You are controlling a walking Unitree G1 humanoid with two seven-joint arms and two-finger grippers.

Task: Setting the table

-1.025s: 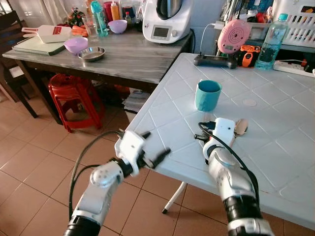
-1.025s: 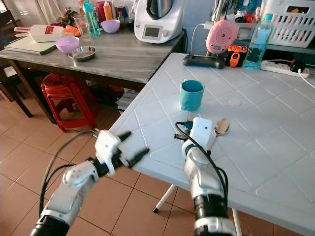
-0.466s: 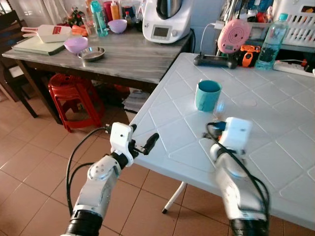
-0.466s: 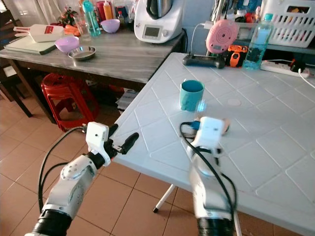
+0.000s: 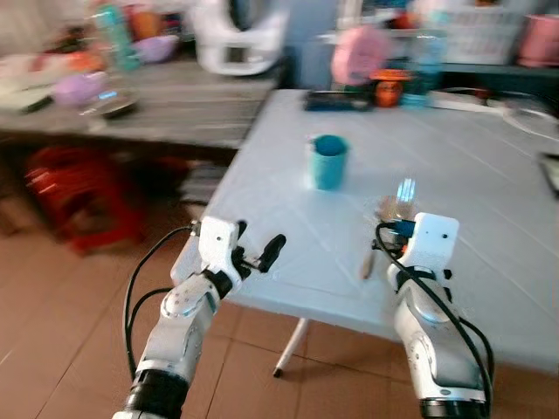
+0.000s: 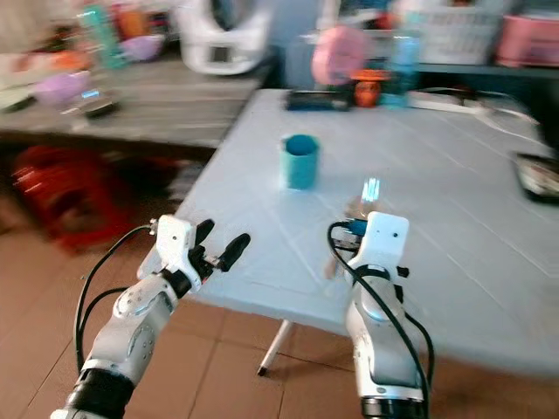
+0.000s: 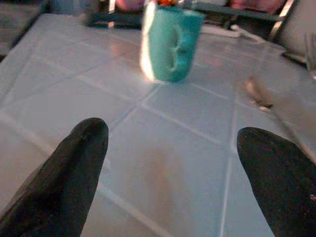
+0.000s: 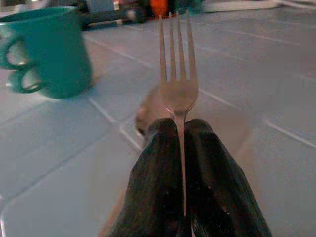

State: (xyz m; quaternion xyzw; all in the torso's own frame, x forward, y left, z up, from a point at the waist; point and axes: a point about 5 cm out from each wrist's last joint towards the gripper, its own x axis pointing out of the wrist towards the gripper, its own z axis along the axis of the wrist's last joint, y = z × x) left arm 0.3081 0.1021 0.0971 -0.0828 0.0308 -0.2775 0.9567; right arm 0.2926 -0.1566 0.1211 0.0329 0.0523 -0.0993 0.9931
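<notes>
Fork (image 8: 178, 74) pinched upright in right gripper (image 8: 180, 129) — jaws closed, left gripper (image 7: 173, 143) agape

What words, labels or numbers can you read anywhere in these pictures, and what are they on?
None can be read.
White kitchen appliance: its front display panel is too blurred to read.
Teal mug: plain, no print.
Fork in the right tool: no marking visible.
Bottles on the wooden table: any labels are smeared by motion blur.
</notes>
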